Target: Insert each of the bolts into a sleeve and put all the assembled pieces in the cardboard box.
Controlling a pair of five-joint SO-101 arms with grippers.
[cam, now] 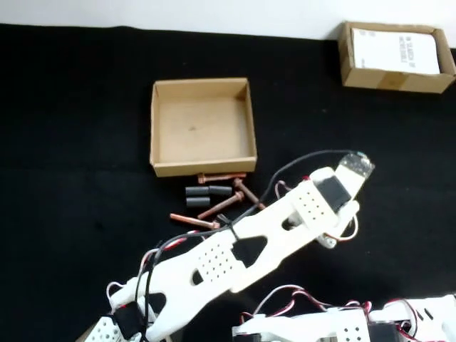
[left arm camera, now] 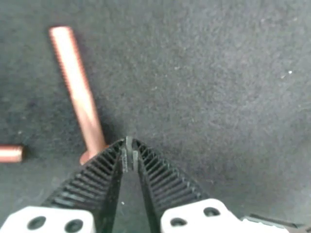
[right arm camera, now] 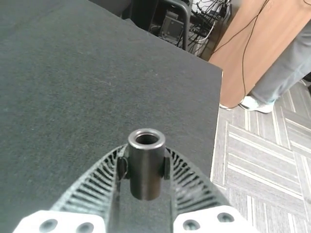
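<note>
- Your right claw (right arm camera: 144,166) is clamped on a dark sleeve (right arm camera: 146,182), bore open and facing out past the fingertips. That half looks ready, so hold it steady.
- Your left claw (left arm camera: 129,145) is down at the tabletop (cam: 71,142) with its tips together and nothing between them. A copper bolt (left arm camera: 77,87) lies just beside it, head end nearest the tips.
- The job now, as I read it, is that bolt. Part the left claw before you close in, or the shut tips will likely nudge the bolt and roll it away.
- Straddle the shaft crosswise and grip close to the head, leaving plenty of plain shaft sticking out to feed into the bore.
- Once it's lifted, line the shaft up with the sleeve's axis before you push. Coming in at an angle could catch the rim and twist the sleeve in the right claw.
- The rest of the pile sits just near of the cardboard box (cam: 203,168): more bolts (cam: 221,205) and loose sleeves (cam: 198,192) close together. Lift straight up so you don't scatter them.
- The box is empty, so no piece is delivered yet.
</note>
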